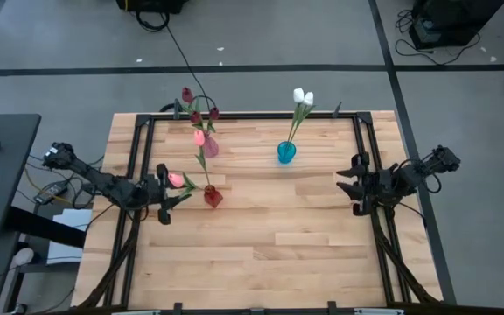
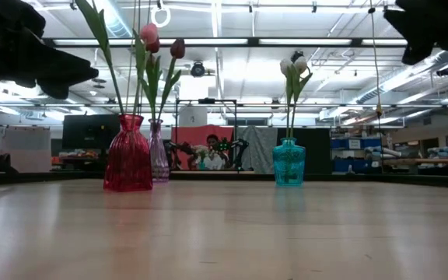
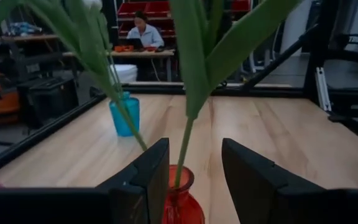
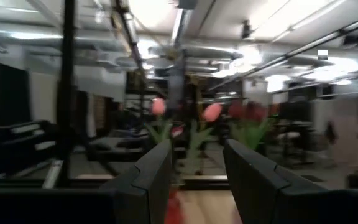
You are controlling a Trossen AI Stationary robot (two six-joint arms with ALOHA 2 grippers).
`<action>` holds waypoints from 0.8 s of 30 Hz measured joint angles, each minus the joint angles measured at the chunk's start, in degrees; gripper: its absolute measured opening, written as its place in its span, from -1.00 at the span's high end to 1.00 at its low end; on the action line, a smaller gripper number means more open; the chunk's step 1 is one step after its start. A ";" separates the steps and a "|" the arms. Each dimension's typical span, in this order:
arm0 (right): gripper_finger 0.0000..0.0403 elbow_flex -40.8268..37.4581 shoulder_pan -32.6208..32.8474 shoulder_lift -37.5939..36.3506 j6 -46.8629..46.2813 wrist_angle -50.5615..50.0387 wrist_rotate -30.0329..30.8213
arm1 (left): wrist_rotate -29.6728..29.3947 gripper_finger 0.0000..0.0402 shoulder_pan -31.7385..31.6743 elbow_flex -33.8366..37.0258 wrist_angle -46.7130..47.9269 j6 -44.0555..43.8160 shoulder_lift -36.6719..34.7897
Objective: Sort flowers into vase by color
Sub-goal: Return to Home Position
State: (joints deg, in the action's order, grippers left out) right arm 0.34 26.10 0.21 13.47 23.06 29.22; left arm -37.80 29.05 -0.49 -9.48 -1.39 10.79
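The left arm (image 1: 103, 181) lay extended inward from the left side. The left gripper (image 1: 166, 192) sat level, its two fingers (image 3: 143, 180) spread apart. The right arm (image 1: 409, 175) mirrored this pose from the right side. The right gripper (image 1: 350, 185) had its fingers (image 4: 148, 177) equally parted.

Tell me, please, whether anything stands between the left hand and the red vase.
Nothing visible does. The open left hand sits right beside the red vase, which shows between its fingers in the left wrist view, only its own tulip stems rising from it. The blue vase stands beyond. The right hand waits at the table's right side.
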 joint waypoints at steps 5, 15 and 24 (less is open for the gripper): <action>0.22 0.00 -9.06 0.00 -1.68 -1.10 -3.46 | -0.04 0.29 0.71 0.00 -0.48 4.19 -1.88; 0.32 0.00 -25.30 0.00 -11.90 -5.87 -20.39 | 3.57 0.38 0.73 0.02 3.75 4.15 -8.37; 0.39 0.00 -27.12 0.28 -22.02 -12.57 -16.19 | 7.27 0.38 1.08 0.02 5.60 2.52 -8.55</action>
State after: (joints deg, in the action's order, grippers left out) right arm 0.34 -1.02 0.49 -8.54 10.49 13.04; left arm -30.53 30.13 -0.47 -3.88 1.13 2.24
